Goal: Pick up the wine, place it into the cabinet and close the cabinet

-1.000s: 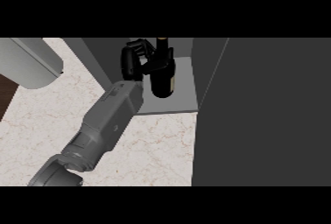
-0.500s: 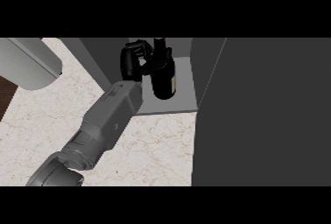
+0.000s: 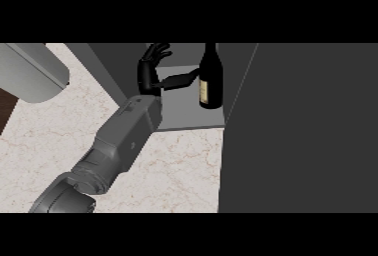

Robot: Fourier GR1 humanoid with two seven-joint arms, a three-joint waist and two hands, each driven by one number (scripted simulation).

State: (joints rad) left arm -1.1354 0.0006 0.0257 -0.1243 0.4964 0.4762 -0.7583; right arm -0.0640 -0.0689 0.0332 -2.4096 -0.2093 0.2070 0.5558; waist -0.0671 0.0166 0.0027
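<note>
A dark wine bottle (image 3: pixel 210 75) with a pale label stands upright on the grey floor of the open cabinet (image 3: pixel 188 117), close to its right side. My left hand (image 3: pixel 150 76) is just left of the bottle, inside the cabinet opening. Its fingers (image 3: pixel 156 52) point up and away from the bottle, relaxed and open. Only the thumb (image 3: pixel 179 80) stretches right, and its tip reaches the bottle's side. The grey forearm (image 3: pixel 118 145) runs in from the lower left. My right hand shows nowhere.
A large dark panel, the cabinet's open door (image 3: pixel 310 130), fills the right side of the view. A grey rounded appliance (image 3: pixel 33 70) sits at the upper left. The marbled counter (image 3: pixel 181 170) lies below the cabinet.
The fingers have come off the bottle and the bottle has moved a little to the right. The bottle now stands on its own on the cabinet floor.
</note>
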